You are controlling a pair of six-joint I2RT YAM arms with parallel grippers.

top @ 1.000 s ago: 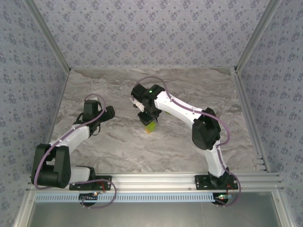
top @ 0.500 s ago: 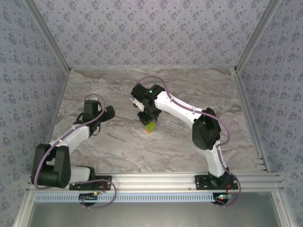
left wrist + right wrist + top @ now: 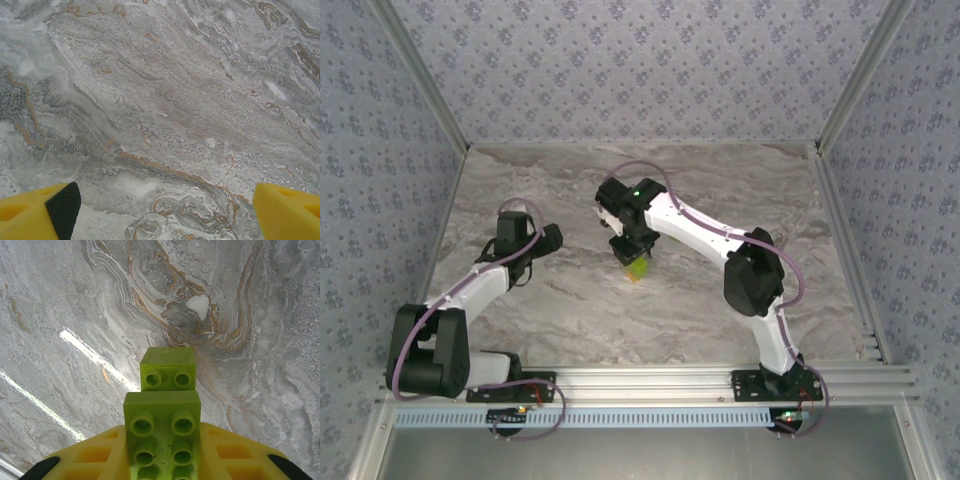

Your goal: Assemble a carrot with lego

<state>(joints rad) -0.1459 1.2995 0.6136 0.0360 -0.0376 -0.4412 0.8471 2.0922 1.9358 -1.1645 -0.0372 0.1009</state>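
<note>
My right gripper [image 3: 162,460] is shut on a stack of lime-green lego bricks [image 3: 162,410]. A wide studded brick sits between the yellow fingers [image 3: 90,455], and a narrower two-stud brick [image 3: 167,369] sticks out past it, close above the marble table. From above, the same small build [image 3: 636,268] hangs under my right gripper [image 3: 634,256] near the table's middle, lime-green with what looks like a bit of orange at its near end. My left gripper [image 3: 167,210] stands open over bare marble, with nothing between its fingers; it sits left of centre [image 3: 550,238].
The table [image 3: 720,180] is grey-and-tan marble, fenced by aluminium rails and patterned walls on three sides. The right arm's elbow [image 3: 752,275] stands tall at right of centre. Open tabletop lies between the two grippers.
</note>
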